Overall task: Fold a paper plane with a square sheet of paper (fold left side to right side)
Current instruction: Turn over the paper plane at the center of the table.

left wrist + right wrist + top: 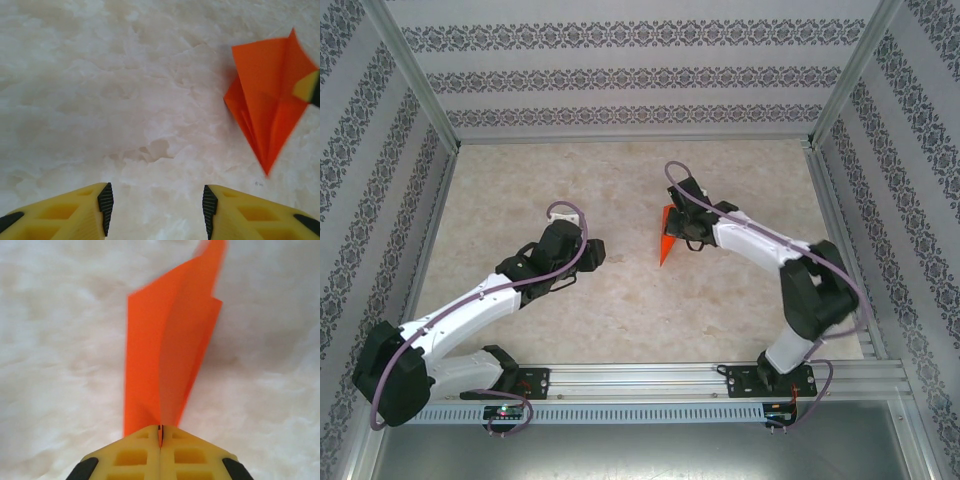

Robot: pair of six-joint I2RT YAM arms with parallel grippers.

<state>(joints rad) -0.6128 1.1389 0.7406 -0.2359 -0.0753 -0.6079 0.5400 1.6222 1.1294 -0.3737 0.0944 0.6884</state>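
Note:
The paper plane is bright orange, folded to a pointed dart with its tip toward the near side. My right gripper is shut on its edge, the folded layers rising away from the yellow fingers. The same orange dart shows at the right of the left wrist view, with a yellow fingertip of the right gripper on it. My left gripper stands open over bare table, left of the paper and apart from it. From above, the left gripper sits a hand's width left of the dart.
The marbled beige table is walled by patterned panels on three sides. An aluminium rail runs along the near edge under both arm bases. Metal frame posts stand at the corners.

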